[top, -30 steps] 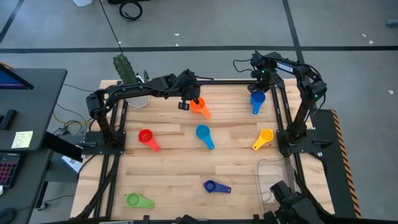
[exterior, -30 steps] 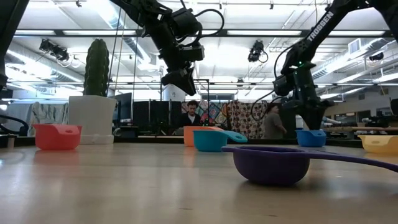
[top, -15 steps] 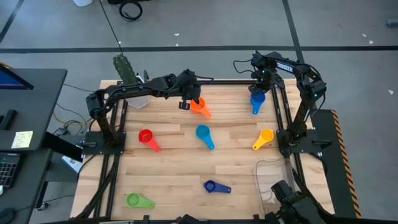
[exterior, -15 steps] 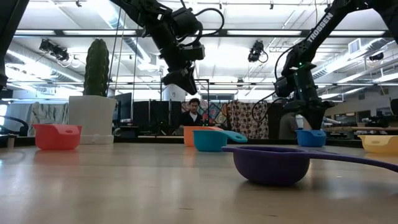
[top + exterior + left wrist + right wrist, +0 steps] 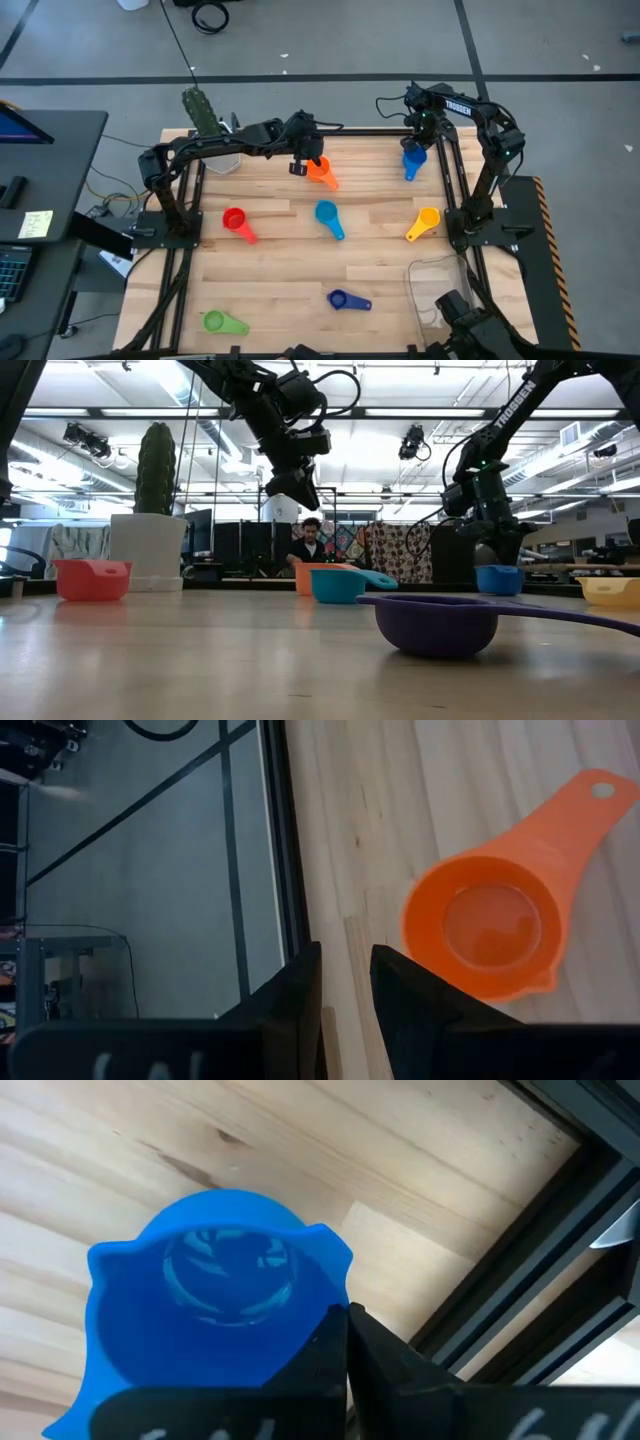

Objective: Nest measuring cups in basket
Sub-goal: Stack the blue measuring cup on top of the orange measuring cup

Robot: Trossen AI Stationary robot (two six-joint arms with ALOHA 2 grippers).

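At the table's far edge, right hand [image 5: 345,1342] pinches blue cup [image 5: 215,1305].

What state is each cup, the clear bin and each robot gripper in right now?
Right gripper: shut on the blue cup's rim.
Blue cup: upright, at the table's far right.
Left gripper: empty, jaws a little apart, above the table beside the orange cup.
Orange cup: upright, free.
Red cup, light blue cup, yellow cup, dark blue cup, green cup: upright, scattered, untouched.
Basket: holds no cups.
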